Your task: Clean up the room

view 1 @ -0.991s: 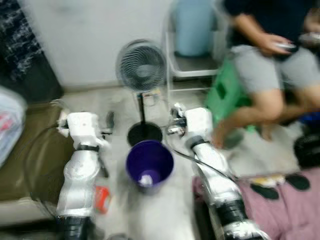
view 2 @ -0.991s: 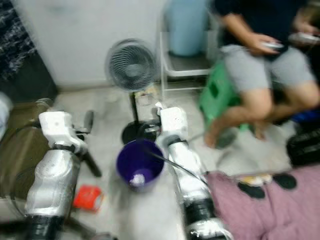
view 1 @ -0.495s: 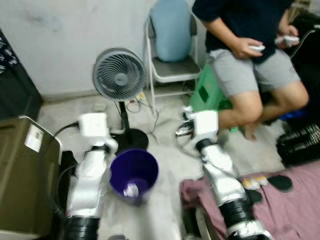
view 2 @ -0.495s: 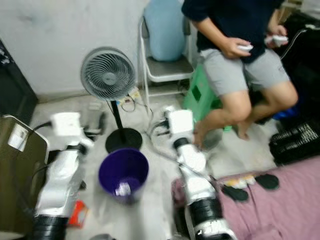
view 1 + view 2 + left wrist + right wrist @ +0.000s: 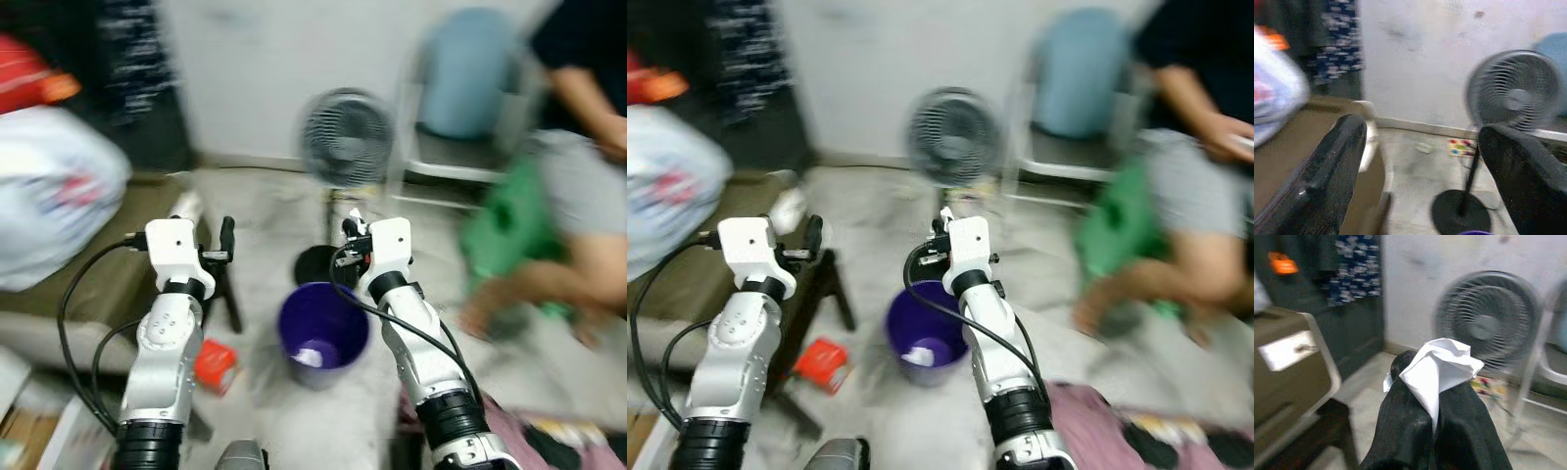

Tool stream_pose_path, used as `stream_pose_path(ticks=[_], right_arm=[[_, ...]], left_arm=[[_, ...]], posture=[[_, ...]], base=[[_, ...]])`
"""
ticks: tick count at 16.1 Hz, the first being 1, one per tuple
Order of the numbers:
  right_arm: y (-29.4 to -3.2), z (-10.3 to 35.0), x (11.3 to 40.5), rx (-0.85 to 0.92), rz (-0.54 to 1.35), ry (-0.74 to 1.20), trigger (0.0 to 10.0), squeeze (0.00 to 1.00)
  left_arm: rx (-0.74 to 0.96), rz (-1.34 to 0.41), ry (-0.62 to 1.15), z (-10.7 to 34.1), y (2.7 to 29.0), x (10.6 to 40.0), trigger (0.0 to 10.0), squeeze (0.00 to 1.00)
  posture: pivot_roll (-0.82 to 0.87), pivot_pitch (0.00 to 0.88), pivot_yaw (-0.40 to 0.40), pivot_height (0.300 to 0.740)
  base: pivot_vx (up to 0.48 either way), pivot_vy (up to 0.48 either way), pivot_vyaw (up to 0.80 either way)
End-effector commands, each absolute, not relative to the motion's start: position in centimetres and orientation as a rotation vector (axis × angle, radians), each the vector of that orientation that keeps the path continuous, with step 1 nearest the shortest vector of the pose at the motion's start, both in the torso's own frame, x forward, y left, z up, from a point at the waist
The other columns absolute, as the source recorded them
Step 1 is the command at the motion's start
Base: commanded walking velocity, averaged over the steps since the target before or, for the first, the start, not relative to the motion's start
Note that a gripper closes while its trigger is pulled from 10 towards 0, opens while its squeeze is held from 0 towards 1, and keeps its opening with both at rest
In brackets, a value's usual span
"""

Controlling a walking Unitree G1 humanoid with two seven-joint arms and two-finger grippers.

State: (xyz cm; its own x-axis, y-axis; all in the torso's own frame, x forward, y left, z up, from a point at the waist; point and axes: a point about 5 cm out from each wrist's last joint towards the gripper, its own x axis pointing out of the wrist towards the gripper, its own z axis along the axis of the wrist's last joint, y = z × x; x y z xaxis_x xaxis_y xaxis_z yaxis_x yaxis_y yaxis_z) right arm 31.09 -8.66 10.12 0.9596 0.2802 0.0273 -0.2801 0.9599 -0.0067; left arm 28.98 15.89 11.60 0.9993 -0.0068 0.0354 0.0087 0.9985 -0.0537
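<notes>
Right gripper (image 5: 1432, 396): fingers closed, pinching white crumpled paper (image 5: 1440, 369). Just below it stands the purple bin (image 5: 323, 328), containing a pale scrap (image 5: 310, 356). Left gripper (image 5: 1425, 171): fingers spread wide, holding nothing.

A grey pedestal fan (image 5: 345, 137) stands by the white wall, with a metal chair (image 5: 460, 117) and a seated person (image 5: 578, 186) beside it.

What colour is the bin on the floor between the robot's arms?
Purple; the bin shows best in the left eye view.
</notes>
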Motion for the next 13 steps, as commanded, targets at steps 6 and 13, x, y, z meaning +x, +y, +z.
stream_pose_path(ticks=[6, 13], right_arm=[[-8.99, 10.60, 31.53, 0.003, 0.269, -0.041, 10.0, 0.00], [-9.13, 10.55, 31.78, 0.005, 0.258, -0.032, 10.0, 0.00]], left_arm=[[-0.079, -0.060, -0.046, 11.82, 15.33, 28.98, 10.0, 0.00], [-0.091, -0.074, -0.055, 11.95, 15.22, 29.09, 10.0, 0.00]], posture=[[0.08, 0.002, -0.010, 0.740], [0.08, 0.000, -0.012, 0.740]], base=[[0.000, 0.000, 0.34], [0.000, 0.000, -0.55]])
